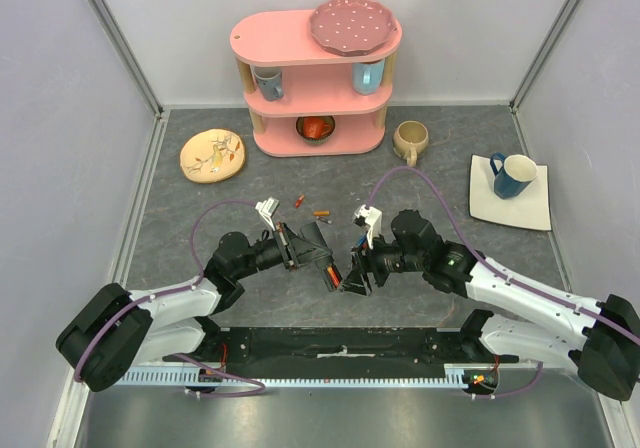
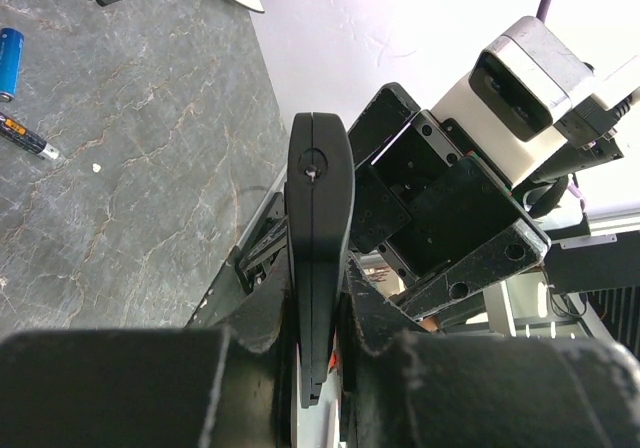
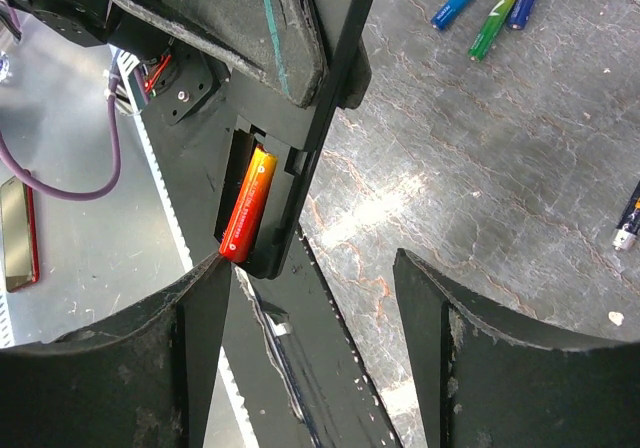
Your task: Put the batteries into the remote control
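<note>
Black remote control (image 2: 320,218) (edge-on, left tool (image 2: 320,333)) w/ battery (image 3: 247,206) seated lengthwise.

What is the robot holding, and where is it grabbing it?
The left gripper pinches the black remote control near one end. The right gripper is open and holds nothing.

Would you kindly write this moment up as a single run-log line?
left jaws: shut on remote control | right jaws: open at its recess | orange battery: in recess | spare batteries: on table
</note>
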